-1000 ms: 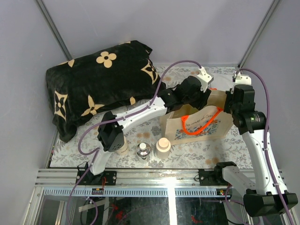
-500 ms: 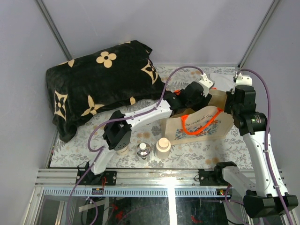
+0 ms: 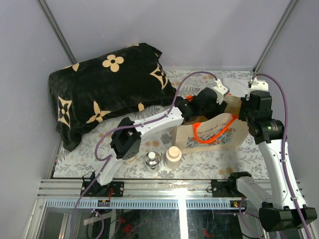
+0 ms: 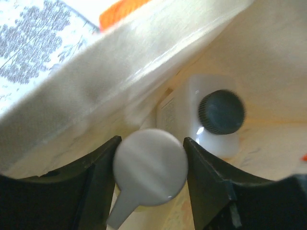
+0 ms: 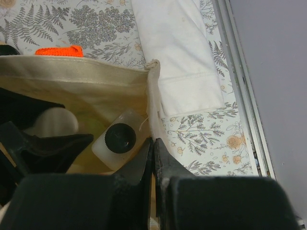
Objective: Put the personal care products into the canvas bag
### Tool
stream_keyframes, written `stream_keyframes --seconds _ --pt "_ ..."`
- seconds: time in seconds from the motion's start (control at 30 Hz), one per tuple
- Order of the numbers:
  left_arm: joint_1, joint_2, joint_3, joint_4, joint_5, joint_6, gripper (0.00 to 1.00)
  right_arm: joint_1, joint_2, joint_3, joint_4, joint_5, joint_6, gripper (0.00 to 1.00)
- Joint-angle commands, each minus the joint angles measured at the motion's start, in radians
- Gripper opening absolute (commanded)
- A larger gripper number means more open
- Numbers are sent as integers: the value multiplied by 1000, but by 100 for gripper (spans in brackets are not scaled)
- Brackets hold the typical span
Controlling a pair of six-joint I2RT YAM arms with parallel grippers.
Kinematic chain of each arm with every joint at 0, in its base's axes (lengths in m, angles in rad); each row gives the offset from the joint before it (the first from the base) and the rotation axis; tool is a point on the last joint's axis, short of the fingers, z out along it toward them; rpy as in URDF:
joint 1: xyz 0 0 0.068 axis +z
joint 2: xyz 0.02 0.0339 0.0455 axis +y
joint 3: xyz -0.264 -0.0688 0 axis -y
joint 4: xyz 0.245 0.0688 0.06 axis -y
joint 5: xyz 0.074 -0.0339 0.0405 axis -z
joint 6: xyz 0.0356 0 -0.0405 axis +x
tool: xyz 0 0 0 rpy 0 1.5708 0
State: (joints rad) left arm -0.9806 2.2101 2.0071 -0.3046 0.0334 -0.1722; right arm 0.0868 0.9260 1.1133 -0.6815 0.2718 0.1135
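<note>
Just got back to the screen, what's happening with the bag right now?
The right gripper is pinching the rim of the canvas bag at a side seam. The left gripper is down inside the bag, letting go of a bottle with a pale cap. A white bottle with a dark cap already lies inside. On the table in front of the bag, a cream squat bottle and a small clear round bottle are not yet packed.
</note>
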Motion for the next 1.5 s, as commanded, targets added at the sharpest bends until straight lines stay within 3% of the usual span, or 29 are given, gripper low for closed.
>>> stream_keyframes --seconds 0.0,0.2,0.37,0.57,0.83,1.0,1.2,1.47 --pt "-17 -54 32 209 94 -53 59 -5 -4 8 -42 8 0 0" --pt "-17 -92 26 168 82 -37 74 -4 0 10 -42 6 0 0" --pt "-17 -148 28 123 48 -9 74 -4 4 13 -42 11 1 0" --pt "-12 -265 32 29 -89 86 77 -4 7 17 -41 22 -3 0" --pt "10 -443 37 -252 -344 115 79 -4 21 23 -41 12 -6 0" --pt "73 -560 15 -597 -450 -12 82 -4 28 24 -41 17 -23 0" --pt "191 -742 -197 -879 -446 -168 82 -4 43 36 -42 5 -34 0" --pt "290 -982 -572 -956 -398 -317 82 -4 57 50 -71 -11 -28 0"
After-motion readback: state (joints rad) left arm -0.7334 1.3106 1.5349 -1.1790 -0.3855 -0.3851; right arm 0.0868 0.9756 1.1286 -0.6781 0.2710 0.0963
